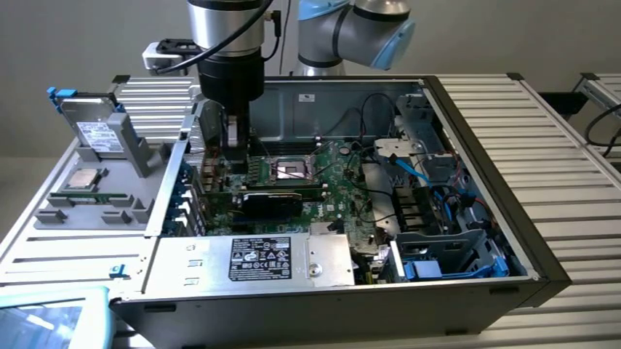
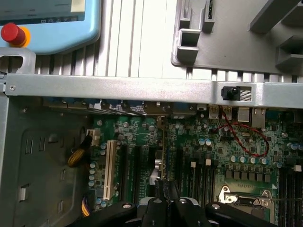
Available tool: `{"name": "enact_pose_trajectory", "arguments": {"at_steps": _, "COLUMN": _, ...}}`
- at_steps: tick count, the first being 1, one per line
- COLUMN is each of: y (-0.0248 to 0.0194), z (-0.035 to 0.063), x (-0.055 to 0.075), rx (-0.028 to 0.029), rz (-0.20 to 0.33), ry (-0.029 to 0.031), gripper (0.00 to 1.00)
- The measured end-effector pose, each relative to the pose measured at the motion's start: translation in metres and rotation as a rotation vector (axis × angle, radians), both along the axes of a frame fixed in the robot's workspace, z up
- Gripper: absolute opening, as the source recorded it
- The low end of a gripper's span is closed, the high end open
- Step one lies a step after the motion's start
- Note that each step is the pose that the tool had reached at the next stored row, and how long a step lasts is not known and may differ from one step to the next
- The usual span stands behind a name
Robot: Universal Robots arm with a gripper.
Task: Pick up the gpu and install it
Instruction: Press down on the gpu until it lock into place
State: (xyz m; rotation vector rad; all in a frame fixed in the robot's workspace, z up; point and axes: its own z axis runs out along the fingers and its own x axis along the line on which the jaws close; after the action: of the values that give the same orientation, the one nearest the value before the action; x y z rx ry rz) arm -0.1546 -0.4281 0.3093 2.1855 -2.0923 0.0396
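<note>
Misalignment is my main concern: the gripper holds its jaws closed on nothing, and the gpu sits in its slot on the motherboard; if tilted, I judge it could jam or scrape neighbouring slots. The open computer case sits on a ribbed metal table; grey wall behind.

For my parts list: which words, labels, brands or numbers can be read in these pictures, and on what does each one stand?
None can be read.
Black label on the power supply: white print and marks, too small.
White label on the grey drive: print blurred.
Teach pendant screen: small icons, unreadable.
Motherboard: no legible markings.
</note>
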Motion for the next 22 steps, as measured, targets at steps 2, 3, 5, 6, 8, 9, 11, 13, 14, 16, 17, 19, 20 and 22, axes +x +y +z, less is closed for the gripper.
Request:
{"name": "enact_pose_trajectory", "arguments": {"at_steps": 2, "y": -0.0001, "z": -0.0025, "x": 0.000, "rx": 0.0015, "rz": 0.000, "ry": -0.0001, "gripper": 0.12}}
{"name": "enact_pose_trajectory", "arguments": {"at_steps": 3, "y": -0.0002, "z": -0.0035, "x": 0.000, "rx": 0.0018, "rz": 0.000, "ry": -0.0001, "gripper": 0.12}}
{"name": "enact_pose_trajectory", "arguments": {"at_steps": 5, "y": -0.0003, "z": -0.0055, "x": 0.000, "rx": 0.0021, "rz": 0.000, "ry": 0.0000, "gripper": 0.12}}
{"name": "enact_pose_trajectory", "arguments": {"at_steps": 6, "y": -0.0003, "z": -0.0063, "x": -0.001, "rx": 0.0021, "rz": 0.000, "ry": 0.0000, "gripper": 0.12}}
{"name": "enact_pose_trajectory", "arguments": {"at_steps": 8, "y": -0.0005, "z": -0.0078, "x": -0.002, "rx": 0.0022, "rz": 0.000, "ry": 0.0000, "gripper": 0.12}}
{"name": "enact_pose_trajectory", "arguments": {"at_steps": 9, "y": -0.0007, "z": -0.0085, "x": -0.003, "rx": 0.0022, "rz": 0.000, "ry": 0.0001, "gripper": 0.12}}
{"name": "enact_pose_trajectory", "arguments": {"at_steps": 11, "y": -0.0023, "z": -0.0100, "x": -0.003, "rx": 0.0024, "rz": 0.000, "ry": 0.0000, "gripper": 0.12}}
{"name": "enact_pose_trajectory", "arguments": {"at_steps": 13, "y": -0.0044, "z": -0.0113, "x": -0.003, "rx": 0.0029, "rz": 0.000, "ry": 0.0000, "gripper": 0.12}}
{"name": "enact_pose_trajectory", "arguments": {"at_steps": 14, "y": -0.0051, "z": -0.0121, "x": -0.003, "rx": 0.0031, "rz": 0.000, "ry": 0.0000, "gripper": 0.12}}
{"name": "enact_pose_trajectory", "arguments": {"at_steps": 16, "y": -0.0059, "z": -0.0145, "x": -0.004, "rx": 0.0035, "rz": 0.000, "ry": -0.0002, "gripper": 0.12}}
{"name": "enact_pose_trajectory", "arguments": {"at_steps": 17, "y": -0.0061, "z": -0.0161, "x": -0.004, "rx": 0.0033, "rz": 0.000, "ry": 0.0000, "gripper": 0.12}}
{"name": "enact_pose_trajectory", "arguments": {"at_steps": 19, "y": -0.0061, "z": -0.0197, "x": -0.006, "rx": 0.0033, "rz": 0.000, "ry": 0.0000, "gripper": 0.12}}
{"name": "enact_pose_trajectory", "arguments": {"at_steps": 20, "y": -0.0061, "z": -0.0215, "x": -0.006, "rx": 0.0033, "rz": 0.000, "ry": 0.0000, "gripper": 0.12}}
{"name": "enact_pose_trajectory", "arguments": {"at_steps": 22, "y": -0.0061, "z": -0.0251, "x": -0.008, "rx": 0.0033, "rz": 0.000, "ry": 0.0000, "gripper": 0.12}}
